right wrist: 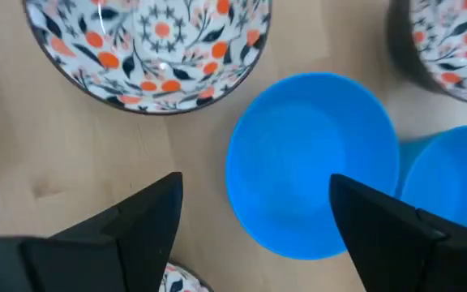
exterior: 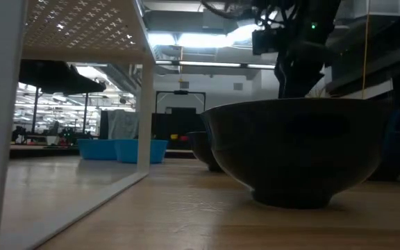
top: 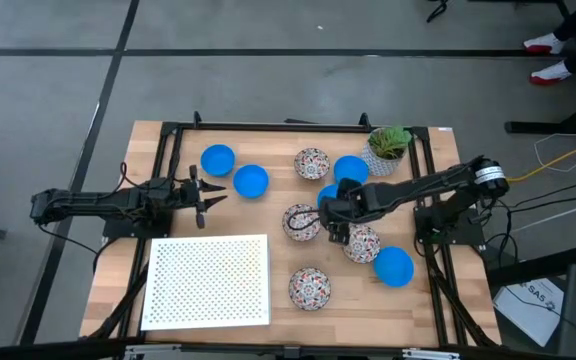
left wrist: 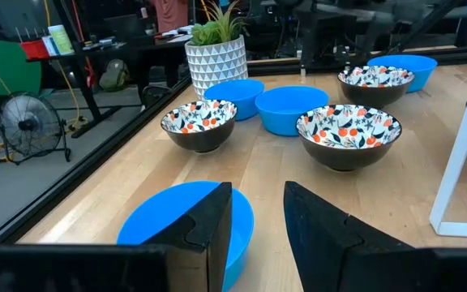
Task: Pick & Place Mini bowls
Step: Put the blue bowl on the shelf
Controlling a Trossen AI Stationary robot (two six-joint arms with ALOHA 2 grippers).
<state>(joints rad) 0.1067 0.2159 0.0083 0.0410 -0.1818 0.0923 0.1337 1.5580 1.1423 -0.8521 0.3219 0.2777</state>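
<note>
Only a fragment of writing shows, "SAS 5" on a sheet on the floor [top: 540, 300] at about four o'clock from the counter (the rest is unreadable). The counter [top: 228, 215] is pale wood planks in a black metal frame, standing on grey floor crossed by dark lines; the low view looks into a dim hall with ceiling strip lights.

A white perforated board [top: 208, 282] on legs fills the seven o'clock corner. A white pot with a green plant [top: 386, 148] sits at one o'clock.

The mini bowls are scattered across the counter: two glossy blue ones [top: 217, 159] [top: 251, 181] at eleven o'clock, a floral one [top: 311, 162] and a blue one [top: 351, 170] near the plant, a floral one [top: 302, 222] mid-counter, another floral [top: 361, 243] and a blue [top: 394, 266] at four o'clock, a floral one [top: 309, 288] at six.

The right gripper [right wrist: 258, 215] hangs over a partly hidden blue bowl [right wrist: 310, 162] mid-counter, jaws spread wide, gripping nothing. The left gripper [left wrist: 258, 212] waits at nine o'clock, jaws slightly parted and empty, just beside a blue bowl.
</note>
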